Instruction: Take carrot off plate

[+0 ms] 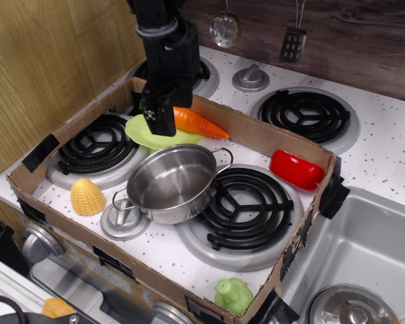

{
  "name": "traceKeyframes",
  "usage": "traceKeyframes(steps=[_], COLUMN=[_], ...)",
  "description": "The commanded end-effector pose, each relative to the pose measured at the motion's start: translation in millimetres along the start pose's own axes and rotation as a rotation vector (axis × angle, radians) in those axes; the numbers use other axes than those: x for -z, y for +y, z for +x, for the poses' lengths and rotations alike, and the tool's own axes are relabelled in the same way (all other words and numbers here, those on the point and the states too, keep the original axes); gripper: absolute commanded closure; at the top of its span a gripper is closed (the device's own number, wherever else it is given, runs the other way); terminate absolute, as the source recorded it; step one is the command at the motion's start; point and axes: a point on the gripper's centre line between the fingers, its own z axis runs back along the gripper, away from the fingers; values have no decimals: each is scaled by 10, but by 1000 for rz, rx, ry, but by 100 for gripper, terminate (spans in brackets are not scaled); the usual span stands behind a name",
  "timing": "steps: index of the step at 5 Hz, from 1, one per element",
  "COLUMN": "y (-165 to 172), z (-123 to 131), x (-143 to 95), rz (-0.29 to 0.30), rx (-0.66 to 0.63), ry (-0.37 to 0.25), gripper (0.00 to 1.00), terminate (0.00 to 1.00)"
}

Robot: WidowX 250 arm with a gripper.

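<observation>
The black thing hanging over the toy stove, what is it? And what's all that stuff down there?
It's a robot arm, and its tip is its hand. One camera looks down from the front. The hand hangs at the stem end of an orange carrot lying on a green plate. Whether it grips yet is hidden. Its job is lifting the carrot off. Nearby sit a steel pot, yellow corn and a red pepper, all inside a cardboard tray.
</observation>
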Motion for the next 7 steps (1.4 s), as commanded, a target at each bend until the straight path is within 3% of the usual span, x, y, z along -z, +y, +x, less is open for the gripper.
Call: traceKeyframes(steps=[1,3,4,6,7], y=[254,510,479,304,262], z=[13,-28,-25,-108,-133], x=[48,13,88,300,261], rz=[55,206,270,86,-24], rx=[130,201,264,296,283], ry=[-7,27,55,24,19], gripper=[0,0,0,0,0], terminate=[0,0,0,0,0])
